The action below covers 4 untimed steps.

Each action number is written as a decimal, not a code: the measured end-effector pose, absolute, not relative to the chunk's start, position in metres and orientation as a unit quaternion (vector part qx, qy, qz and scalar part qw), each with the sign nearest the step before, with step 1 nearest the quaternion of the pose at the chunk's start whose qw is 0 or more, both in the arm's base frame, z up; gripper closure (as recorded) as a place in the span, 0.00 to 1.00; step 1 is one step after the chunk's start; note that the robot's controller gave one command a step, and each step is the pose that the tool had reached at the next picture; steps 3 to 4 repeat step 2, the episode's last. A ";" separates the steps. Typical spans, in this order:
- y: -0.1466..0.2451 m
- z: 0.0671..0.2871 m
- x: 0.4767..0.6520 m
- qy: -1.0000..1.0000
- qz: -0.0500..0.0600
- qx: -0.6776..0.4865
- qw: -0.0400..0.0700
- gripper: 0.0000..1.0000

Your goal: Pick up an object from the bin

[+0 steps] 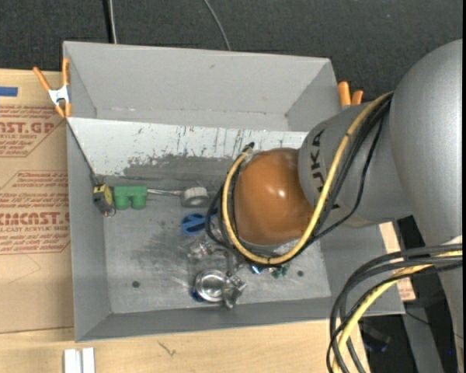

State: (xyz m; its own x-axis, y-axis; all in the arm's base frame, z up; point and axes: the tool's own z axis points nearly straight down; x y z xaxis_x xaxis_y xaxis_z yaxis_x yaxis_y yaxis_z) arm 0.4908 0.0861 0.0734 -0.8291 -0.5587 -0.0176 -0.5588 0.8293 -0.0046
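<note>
Scene: a grey metal bin (85, 286) sits on a pale wooden worktop (217, 352), seen from above and slightly to one side.

Arm: a large silver-grey robot arm (419, 154) comes in from the right and bends down into the right half of the bin.

Wrist: a rounded orange cover (268, 196) caps the end of the arm, low over the bin floor, with a yellow and black cable (229, 185) looped around its left edge.

Jaws: hidden under the orange cover, so I cannot tell whether they are apart or together, or whether anything is between them.

Nearest things: a small blue piece (191, 224) lies on the floor just left of the cover. Some small clear bits (199, 249) lie just below the blue piece, at the cover's lower left edge. A shiny metal ring-like piece (211, 287) lies near the front wall, below the cover. A few small green bits (279, 271) lie at the cover's lower right edge.

Which one is under the wrist: I cannot tell; these four sit closest around it, in the middle and front of the bin.

Further off: a green block (129, 197) lies by the left wall, with a small dark and yellow piece (102, 199) touching its left side. A pale round piece (193, 196) lies between the block and the cover.

Bin floor: scuffed and scratched grey metal, things spread apart rather than heaped.
</note>
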 end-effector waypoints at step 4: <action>0.077 0.205 0.524 0.960 -0.001 -0.280 0.005 1.00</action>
